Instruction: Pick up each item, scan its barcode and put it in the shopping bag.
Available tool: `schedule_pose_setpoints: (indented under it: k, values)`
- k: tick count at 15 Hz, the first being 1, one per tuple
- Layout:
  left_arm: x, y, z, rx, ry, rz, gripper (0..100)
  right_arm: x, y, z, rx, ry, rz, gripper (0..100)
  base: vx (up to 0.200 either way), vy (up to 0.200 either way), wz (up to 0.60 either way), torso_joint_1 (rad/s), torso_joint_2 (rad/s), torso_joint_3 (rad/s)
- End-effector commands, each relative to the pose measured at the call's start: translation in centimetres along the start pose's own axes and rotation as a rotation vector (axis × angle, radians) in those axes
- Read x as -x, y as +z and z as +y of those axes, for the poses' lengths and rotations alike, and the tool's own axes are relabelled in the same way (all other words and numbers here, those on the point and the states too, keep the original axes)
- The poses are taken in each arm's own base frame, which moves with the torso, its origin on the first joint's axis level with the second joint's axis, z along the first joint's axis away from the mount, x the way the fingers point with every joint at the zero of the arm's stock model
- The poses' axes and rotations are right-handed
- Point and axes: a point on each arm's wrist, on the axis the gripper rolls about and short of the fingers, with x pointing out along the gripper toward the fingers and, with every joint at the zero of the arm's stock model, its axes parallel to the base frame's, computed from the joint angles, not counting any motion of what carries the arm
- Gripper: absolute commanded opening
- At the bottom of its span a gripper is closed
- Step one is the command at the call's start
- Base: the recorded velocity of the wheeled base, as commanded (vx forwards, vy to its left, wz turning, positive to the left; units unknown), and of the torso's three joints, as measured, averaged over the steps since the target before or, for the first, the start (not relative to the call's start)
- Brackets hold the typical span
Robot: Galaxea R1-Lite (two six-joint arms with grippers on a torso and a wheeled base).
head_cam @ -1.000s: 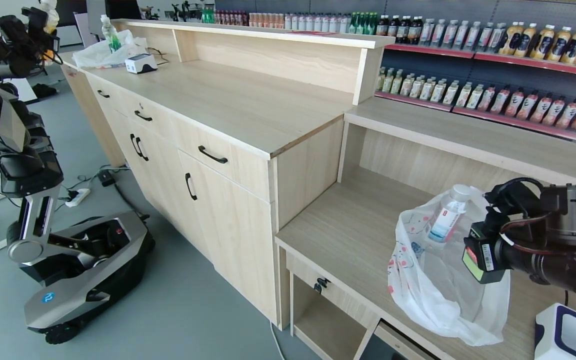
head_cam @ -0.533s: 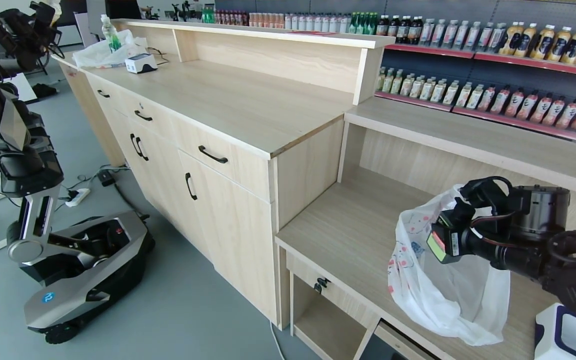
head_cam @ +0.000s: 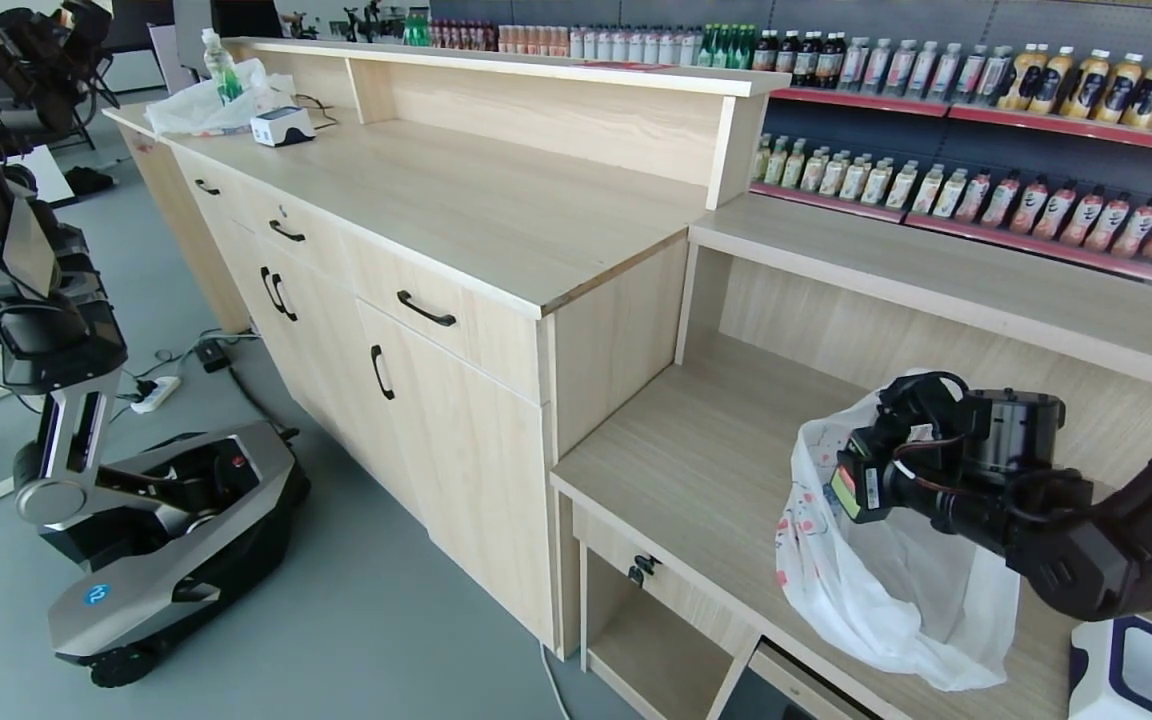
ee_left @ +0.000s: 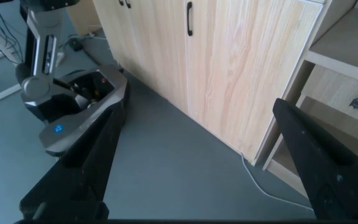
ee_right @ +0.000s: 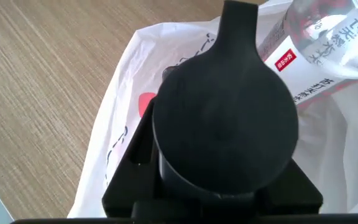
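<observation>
Your right gripper (head_cam: 886, 465) is moving over the mouth of the shopping bag (head_cam: 876, 600) on the lower counter (head_cam: 696, 450). It's clamped on something. The water bottle (ee_right: 328, 43) is tilted inside the bag. Your left gripper (ee_left: 191, 168) hangs spread wide over the floor, holding nothing.

- Shopping bag (head_cam: 886, 610): thin, translucent white plastic, crinkled and faintly glossy, with red print.
- Bottle (ee_right: 328, 37): clear, glossy plastic with a smooth white-and-red label.
- Worktop (head_cam: 706, 460): pale wood-grain board, smooth and matt.
- Cabinet handles (head_cam: 425, 309): black and smooth, with a slight sheen.
- Floor (head_cam: 356, 620): grey and smooth, with a low sheen.
- Scanner (head_cam: 1136, 670): white, glossy plastic housing.
- Left tool (ee_left: 196, 107): matt black.
</observation>
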Motion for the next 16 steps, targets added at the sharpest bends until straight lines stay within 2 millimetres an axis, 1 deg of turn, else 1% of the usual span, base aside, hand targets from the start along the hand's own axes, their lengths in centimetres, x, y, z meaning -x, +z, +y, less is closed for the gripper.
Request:
schedule_pose_setpoints:
  k: [1, 4, 5, 6, 10, 12, 16]
  values:
    - [0.0, 0.0, 0.0, -0.001, 0.001, 0.001, 100, -1.5, -1.1, 0.1, 0.0, 0.002, 0.031, 0, 0.0, 0.0, 0.0, 0.0, 0.0, 0.0]
    - [0.0, 0.0, 0.0, -0.001, 0.001, 0.0, 100, -2.6, -1.3, 0.2, -0.003, 0.007, 0.026, 0, 0.0, 0.0, 0.0, 0.0, 0.0, 0.0]
    - [0.0, 0.0, 0.0, -0.001, 0.001, 0.001, 100, -3.1, -1.5, 0.4, -0.001, 0.041, 0.015, 0, 0.0, 0.0, 0.0, 0.0, 0.0, 0.0]
    - [0.0, 0.0, 0.0, 0.001, 0.001, 0.001, 100, -3.4, -1.5, 0.6, 0.0, 0.061, 0.003, 0, 0.0, 0.0, 0.0, 0.0, 0.0, 0.0]
    - [0.0, 0.0, 0.0, 0.001, 0.001, 0.0, 100, -4.3, -2.2, 1.1, 0.005, 0.079, 0.005, 0, 0.0, 0.0, 0.0, 0.0, 0.0, 0.0]
    - [0.0, 0.0, 0.0, 0.001, 0.001, 0.0, 100, -4.8, -2.1, 1.2, 0.004, 0.078, -0.015, 0, 0.0, 0.0, 0.0, 0.0, 0.0, 0.0]
    - [0.0, 0.0, 0.0, 0.001, 0.001, 0.001, 100, -4.9, -2.3, 1.2, 0.005, 0.078, -0.012, 0, 0.0, 0.0, 0.0, 0.0, 0.0, 0.0]
